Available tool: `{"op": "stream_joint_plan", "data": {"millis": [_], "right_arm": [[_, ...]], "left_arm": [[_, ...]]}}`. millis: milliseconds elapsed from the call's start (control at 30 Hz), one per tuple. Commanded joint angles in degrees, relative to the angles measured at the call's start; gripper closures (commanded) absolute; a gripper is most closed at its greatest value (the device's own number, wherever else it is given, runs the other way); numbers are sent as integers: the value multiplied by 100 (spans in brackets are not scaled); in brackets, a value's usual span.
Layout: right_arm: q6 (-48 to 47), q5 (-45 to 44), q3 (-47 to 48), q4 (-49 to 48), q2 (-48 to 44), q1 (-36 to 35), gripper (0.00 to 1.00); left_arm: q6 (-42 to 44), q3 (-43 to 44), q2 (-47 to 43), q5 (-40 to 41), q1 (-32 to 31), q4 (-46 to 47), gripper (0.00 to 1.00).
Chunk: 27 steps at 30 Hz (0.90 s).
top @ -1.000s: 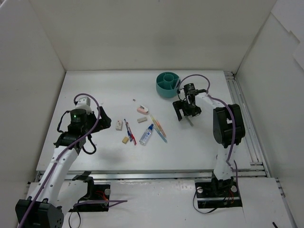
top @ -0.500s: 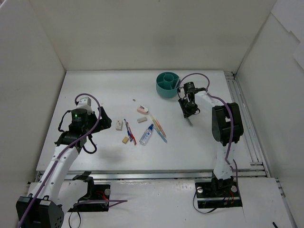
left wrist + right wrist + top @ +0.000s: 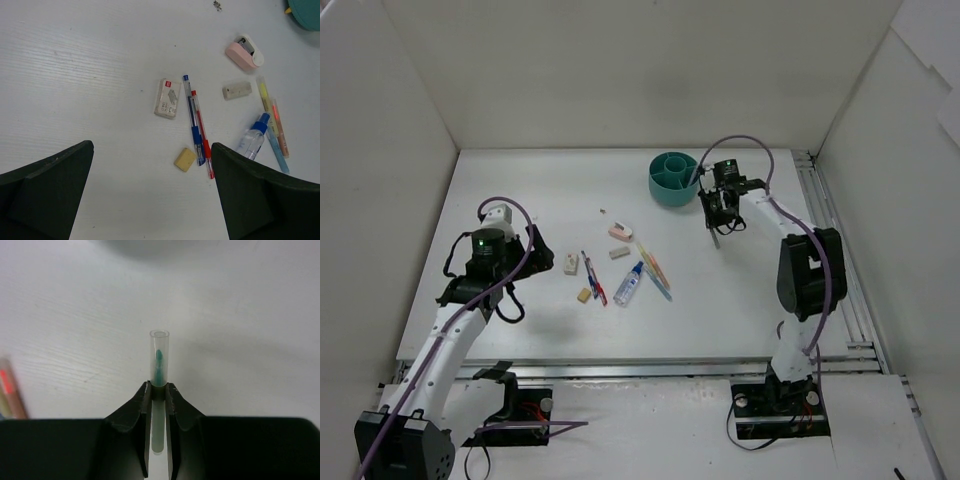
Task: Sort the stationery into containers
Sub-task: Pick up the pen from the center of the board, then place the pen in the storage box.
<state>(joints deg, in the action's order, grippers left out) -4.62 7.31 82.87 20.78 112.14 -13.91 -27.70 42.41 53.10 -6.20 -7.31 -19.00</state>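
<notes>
Your white table (image 3: 520,180) carries everything, and the biggest task item on it is the round teal cup (image 3: 673,178), standing at the far side right of centre, with its inside divided into compartments. Your right gripper (image 3: 717,212) hangs just beside the cup's right flank, above the table. The right wrist view shows its two fingers (image 3: 145,400) clamped on a thin clear-barrelled pen (image 3: 159,357) with a teal core, whose open end juts out past the fingertips over bare table. Your left gripper (image 3: 152,147) hovers at the left side of the table with its jaws spread wide and nothing between them. It looks down on the loose stationery at mid-table. There a blue pen (image 3: 192,119) and a red pen (image 3: 202,134) lie side by side, touching. To their right lie a yellow-and-orange pen (image 3: 265,97), another orange pen (image 3: 280,130) and a teal pen (image 3: 276,155), bunched together. A small clear tube with a blue cap (image 3: 252,137) rests against the teal pen's left side. A white labelled eraser (image 3: 167,98) sits just left of the blue pen. A small pink-and-white device (image 3: 241,53) lies farthest toward the cup, a pale grey eraser (image 3: 236,90) just below it, and a tan eraser (image 3: 185,159) sits beside the blue pen's lower end.
</notes>
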Motion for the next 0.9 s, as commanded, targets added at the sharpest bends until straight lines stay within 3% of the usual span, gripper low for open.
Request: {"op": "stream_joint_plan", "data": {"millis": [0, 167, 333, 500, 867], "right_arm": [[216, 60, 10, -1213, -1235, -6, 100], [725, -28, -508, -3740, -1660, 11, 100], [1244, -239, -667, -5747, -1327, 3, 100], [1639, -423, -264, -6577, -660, -41, 100], [1420, -1214, 212, -7175, 554, -261, 100]], "left_arm": [[55, 276, 86, 83, 46, 380, 0], [19, 364, 253, 154, 46, 336, 0], [28, 636, 446, 259, 46, 240, 0], [20, 882, 666, 294, 46, 204, 0], [11, 1164, 974, 347, 46, 29, 0]]}}
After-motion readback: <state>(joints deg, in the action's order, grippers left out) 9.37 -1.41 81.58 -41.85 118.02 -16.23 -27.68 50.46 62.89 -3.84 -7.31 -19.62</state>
